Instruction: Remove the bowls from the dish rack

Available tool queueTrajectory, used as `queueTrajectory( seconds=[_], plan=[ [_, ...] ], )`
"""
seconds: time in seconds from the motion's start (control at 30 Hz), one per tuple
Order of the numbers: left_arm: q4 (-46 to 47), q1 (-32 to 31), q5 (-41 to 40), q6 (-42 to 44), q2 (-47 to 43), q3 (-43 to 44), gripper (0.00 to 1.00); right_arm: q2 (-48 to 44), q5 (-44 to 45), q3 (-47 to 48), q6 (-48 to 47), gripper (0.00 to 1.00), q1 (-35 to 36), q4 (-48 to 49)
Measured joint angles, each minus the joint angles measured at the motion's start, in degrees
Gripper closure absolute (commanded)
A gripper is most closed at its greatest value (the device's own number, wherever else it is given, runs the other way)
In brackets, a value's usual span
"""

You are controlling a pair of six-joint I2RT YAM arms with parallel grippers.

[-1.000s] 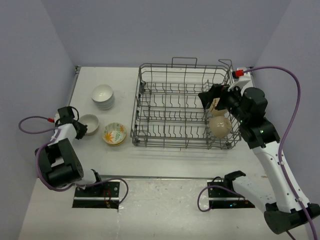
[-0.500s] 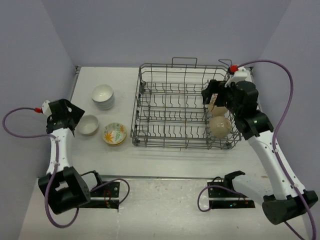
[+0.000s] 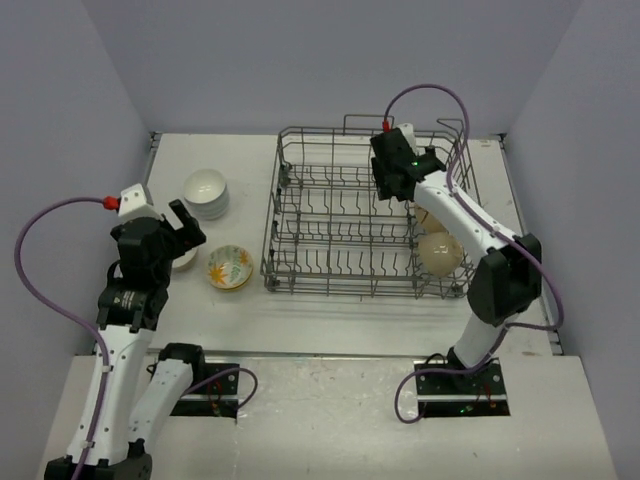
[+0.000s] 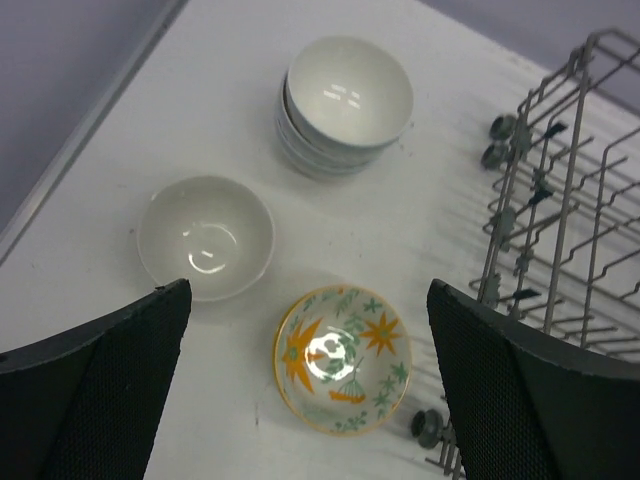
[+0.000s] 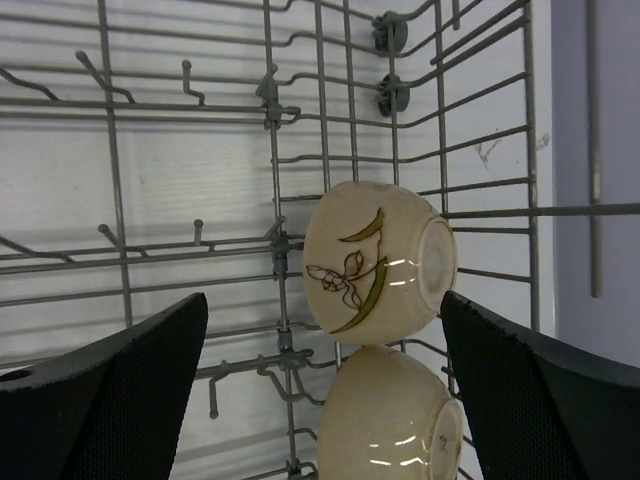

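Broadly, we see the white bench (image 3: 330,315) carrying the dish rack (image 3: 345,240), which stands from the middle toward the right edge and closer to the far edge than the near one. Two bowls lie tipped among the tines at the rack's right end: a leaf-marked beige bowl (image 5: 375,260) and, just beside it on the near side, a plain beige bowl (image 5: 390,415).

The other bowls sit upright on the bench between the rack and the left edge. A stack of plain white bowls (image 4: 345,100) is toward the far-left corner. A single white bowl (image 4: 205,235) sits nearer the left edge. A floral bowl (image 4: 343,358) rests closest to the rack's near-left corner, apart from the wires.

Our right tool (image 5: 325,310) hangs over the rack's right part with its fingers spread wide. In its wrist view the leaf-marked bowl lies between the fingers, touching neither.

Our left tool (image 4: 308,300) is raised over the left side of the bench, also spread wide and gripping nothing. In its wrist view the floral bowl lies between its fingers and the single white bowl is beside one finger.
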Motion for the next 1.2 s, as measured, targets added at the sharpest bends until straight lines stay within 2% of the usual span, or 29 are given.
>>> queueTrajectory(
  seconds=[0.1, 0.17, 0.37, 0.53, 1.1, 1.2],
  plan=[
    [-1.60, -4.68, -2.34, 0.63, -1.92, -3.56, 0.00, 7.39, 4.72, 1.20, -0.35, 0.02, 1.90, -3.85],
    [-1.77, -5.64, -2.60, 1.20, -2.93, -4.59, 0.00, 9.73, 6.80, 1.09, -0.33, 0.03, 2.10, -6.14],
    [-0.92, -7.87, -2.58, 1.70, -4.46, -4.92, 0.00, 11.04, 14.01, -1.75, -1.14, 0.03, 2.10, -7.45],
    [-0.74, -9.75, -2.32, 2.08, -4.42, -5.11, 0.00, 12.61, 17.75, -2.58, -3.85, 0.03, 2.10, -5.81],
    [-0.72, -10.75, -1.53, 2.67, -4.96, -5.25, 0.00, 15.04, 22.32, -6.67, -12.20, 0.03, 1.57, 3.43],
    [-0.70, -11.06, -1.33, 2.78, -5.14, -5.25, 0.00, 15.04, 23.74, -7.39, -13.22, 0.06, 1.05, 4.33]
  ],
)
